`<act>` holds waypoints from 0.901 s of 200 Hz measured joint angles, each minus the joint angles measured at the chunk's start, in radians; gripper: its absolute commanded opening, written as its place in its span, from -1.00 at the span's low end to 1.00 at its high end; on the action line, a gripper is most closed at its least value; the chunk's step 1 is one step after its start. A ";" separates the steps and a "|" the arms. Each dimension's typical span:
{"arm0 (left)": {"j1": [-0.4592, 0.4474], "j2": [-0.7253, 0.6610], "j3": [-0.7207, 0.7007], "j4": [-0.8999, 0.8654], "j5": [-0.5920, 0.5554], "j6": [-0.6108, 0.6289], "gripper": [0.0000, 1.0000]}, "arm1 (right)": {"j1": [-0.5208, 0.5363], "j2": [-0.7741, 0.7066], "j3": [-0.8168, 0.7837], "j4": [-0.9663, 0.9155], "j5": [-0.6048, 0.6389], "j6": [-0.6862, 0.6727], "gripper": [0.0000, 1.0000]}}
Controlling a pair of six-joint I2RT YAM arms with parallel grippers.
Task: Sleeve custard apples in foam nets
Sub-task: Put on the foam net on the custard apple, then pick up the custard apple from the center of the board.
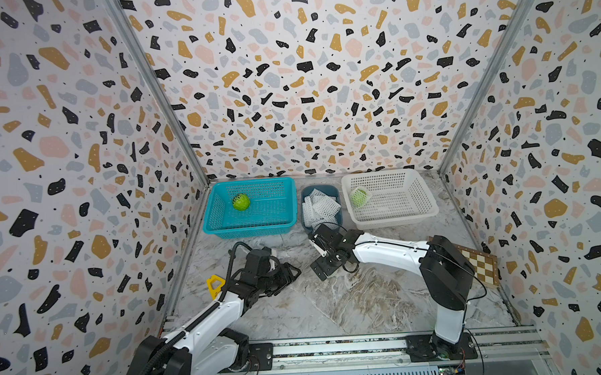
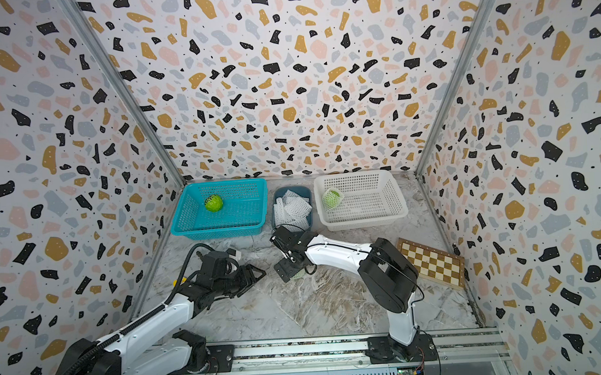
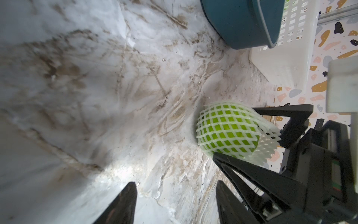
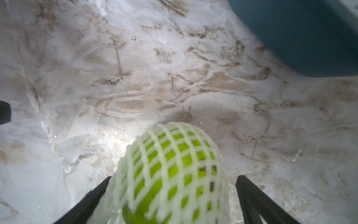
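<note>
White walls speckled with black, mustard, pink and grey shapes enclose three sides, joined by metal corner strips. The surface is pale marble with brown veins. A metal rail runs along its near edge.

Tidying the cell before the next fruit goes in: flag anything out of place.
Two stray items stand out. A chessboard lies askew on the table by the right wall, and a small yellow piece sits by the left wall. Neither belongs with fruit sleeving.

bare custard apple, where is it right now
In both top views the bare custard apple lies inside the blue basket at the far left, next to the dark bin of foam nets.
</note>
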 measured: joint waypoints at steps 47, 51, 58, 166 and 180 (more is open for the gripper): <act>0.000 0.000 0.000 0.000 0.000 -0.001 0.28 | 0.006 0.000 0.000 -0.001 0.028 -0.003 0.99; 0.000 0.000 0.000 0.000 0.000 -0.001 0.28 | 0.007 0.000 0.000 -0.002 0.035 -0.003 0.99; 0.000 0.000 0.000 0.000 0.000 -0.002 0.28 | 0.010 0.000 0.000 -0.004 0.043 -0.004 0.99; 0.000 0.000 0.000 0.000 0.000 -0.004 0.28 | 0.051 0.010 0.013 -0.034 0.118 -0.040 0.94; 0.000 0.000 0.000 0.000 0.000 -0.004 0.28 | 0.051 0.020 0.022 -0.035 0.130 -0.042 0.87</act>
